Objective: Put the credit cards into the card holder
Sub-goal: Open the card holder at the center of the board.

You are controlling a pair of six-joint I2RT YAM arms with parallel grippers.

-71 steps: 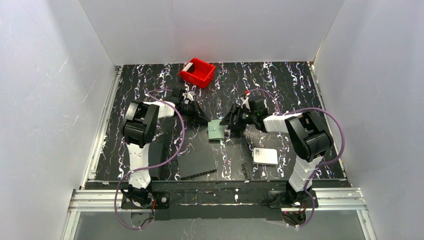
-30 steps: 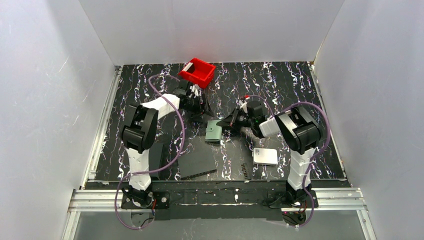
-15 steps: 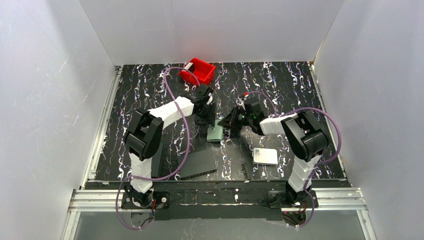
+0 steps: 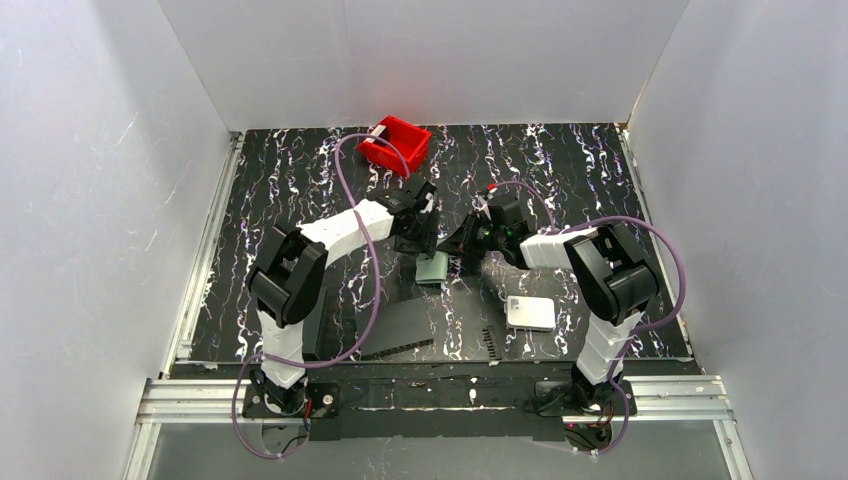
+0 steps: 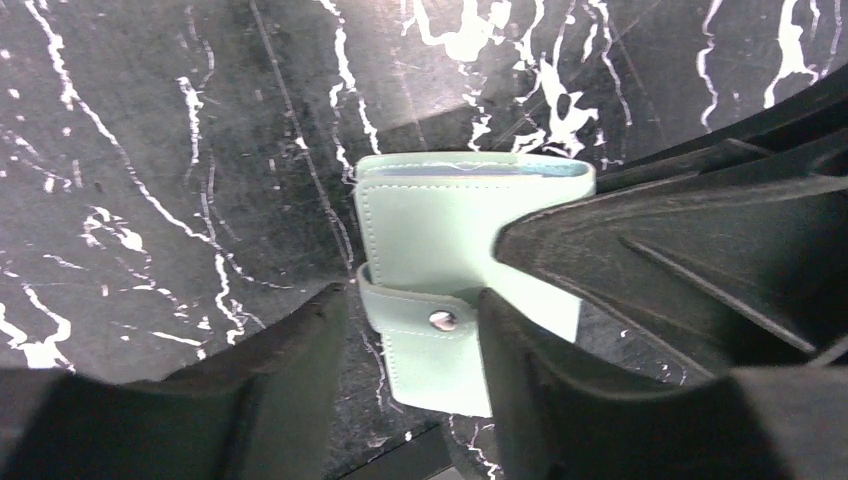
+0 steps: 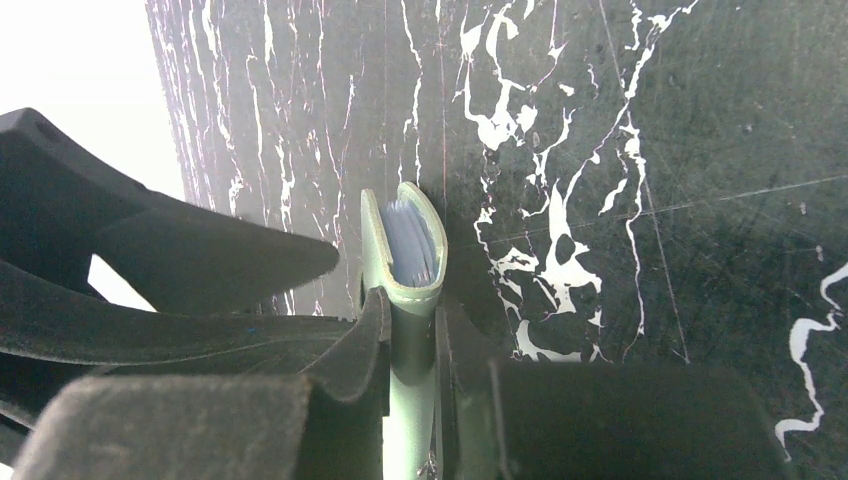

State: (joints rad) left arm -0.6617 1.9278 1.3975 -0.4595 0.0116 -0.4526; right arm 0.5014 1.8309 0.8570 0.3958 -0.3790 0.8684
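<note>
From up top I have both arms meeting mid-bench, and the card holder sits between them, near the centre. My right pincer is clenched across the holder's thickness. Its wrist camera looks along the edge, where the two covers bulge apart a little around pale pocket leaves. I can't tell whether the holder's lower edge rests on the bench or hangs just clear. My left pincer is released, its fingers standing either side of the strap with the metal stud, and I see no grip there. The only card I can make out is a white one in the red bin at the far side, well apart from the holder. I judge the holder to be light, soft and smooth-skinned, so it will buckle and may slide if squeezed mid-cover. The firmer hold is near the folded spine, leaving the strap end free to pop open. The cards should be stiff, thin and slippery. I'd pinch one by a short edge rather than try to lift it flat.
</note>
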